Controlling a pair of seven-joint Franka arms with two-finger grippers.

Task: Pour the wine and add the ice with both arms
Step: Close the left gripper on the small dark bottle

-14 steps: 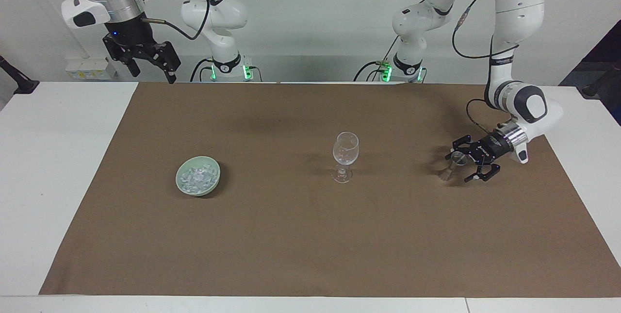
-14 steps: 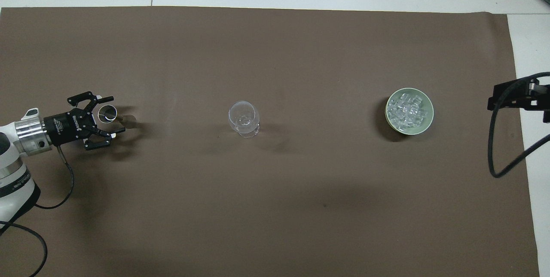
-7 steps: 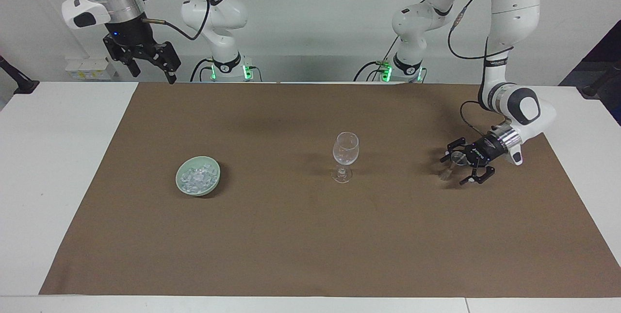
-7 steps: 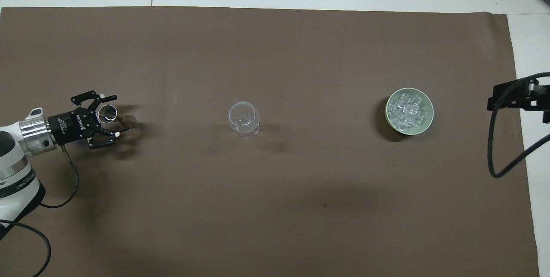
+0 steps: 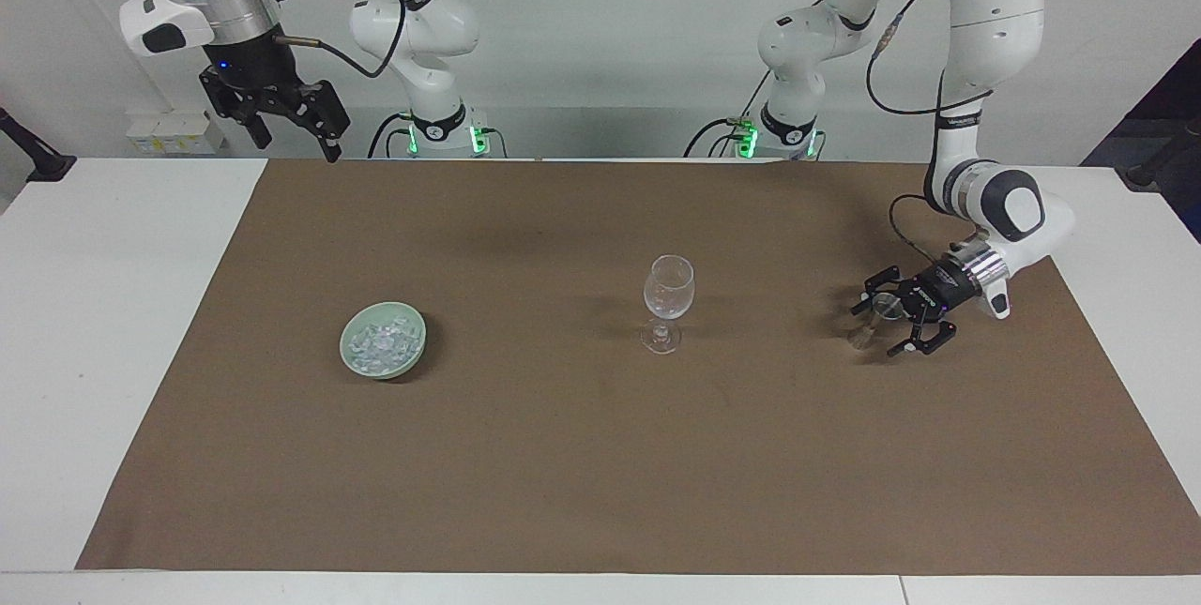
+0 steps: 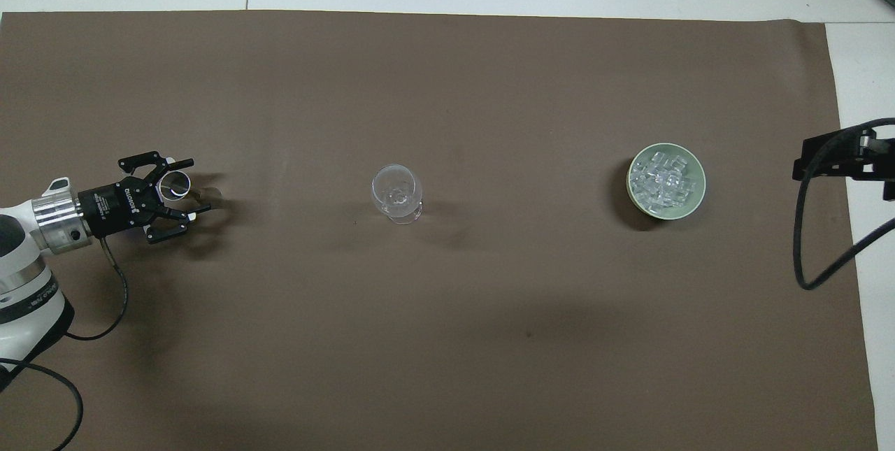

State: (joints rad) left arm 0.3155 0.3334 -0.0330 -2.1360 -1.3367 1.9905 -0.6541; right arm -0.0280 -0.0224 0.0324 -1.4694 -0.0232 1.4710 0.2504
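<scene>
Facing view: I am reaching my left gripper (image 5: 882,319) low over the brown mat (image 5: 600,492) at the left arm's end of the tabletop (image 5: 94,352), its fingers set either side of a small clear cup (image 5: 883,306) that is standing there. The fingers are apart and narrowing around the cup; I cannot tell whether they are touching it yet. I am coming in from the side, I judge, so that the cup stays upright for the carry to the stemmed glass (image 5: 668,302), which is standing at the middle of the mat. The ice (image 5: 381,342) is lying heaped in the pale green bowl (image 5: 383,340), toward the right arm's end, well apart from the glass. My right gripper (image 5: 291,131) is waiting high over the mat's edge by the robots, its fingers spread and holding nothing, I judge until the ice is wanted.

Overhead view: my left gripper (image 6: 183,194) is lying nearly level, with the cup's (image 6: 174,186) round mouth showing between the fingers. The glass (image 6: 397,192) is sitting in the middle, and the ice (image 6: 665,179) is filling the bowl (image 6: 692,201) toward the right arm's end. Only the right arm's dark gripper and cable are showing at the frame's edge.

Against the picture a second back, my left gripper is keeping its place about the cup, with its fingers only just starting to close. The glass, bowl, ice and right arm are keeping their places.
</scene>
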